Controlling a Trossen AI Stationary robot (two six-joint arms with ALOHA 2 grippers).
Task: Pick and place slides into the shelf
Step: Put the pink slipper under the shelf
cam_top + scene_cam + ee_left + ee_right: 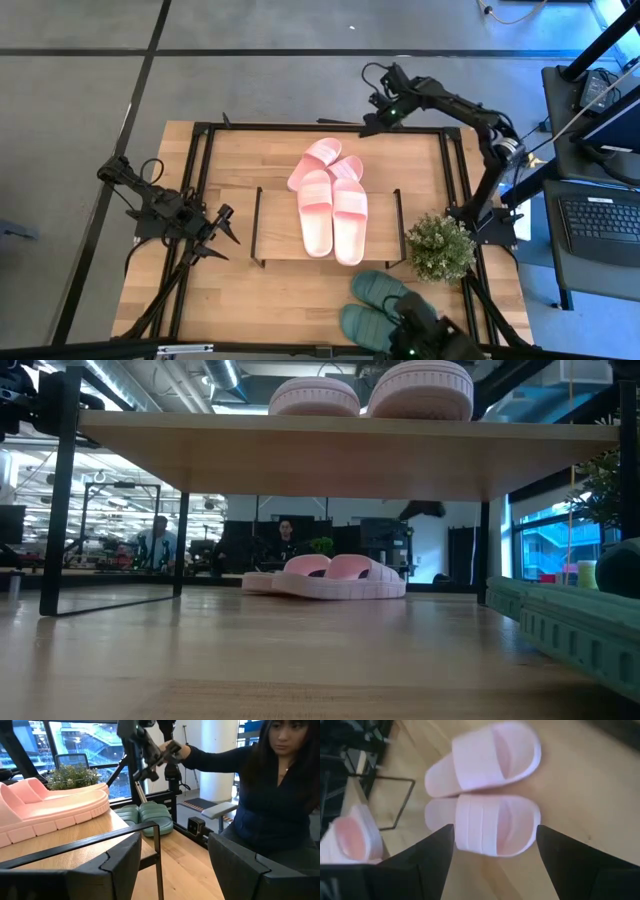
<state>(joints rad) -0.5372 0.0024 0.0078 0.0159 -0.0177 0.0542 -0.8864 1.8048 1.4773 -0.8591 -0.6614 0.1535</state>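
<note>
Hovering right end effector [492,865], fingers spread wide and empty, sits directly above pink slides [485,822] on the surface behind the shelf [280,235]; long axes cross its fingers. Left end effector [222,232] waits, open.

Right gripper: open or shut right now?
Open. The right gripper hangs above a pink pair on the table, its fingers spread wide with nothing between them.

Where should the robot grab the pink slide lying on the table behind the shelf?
Probably from above, pinching the wide strap of the pink slide. It lies flat, sole down, with the strap arching up, and the open right gripper hovers over it.
</note>
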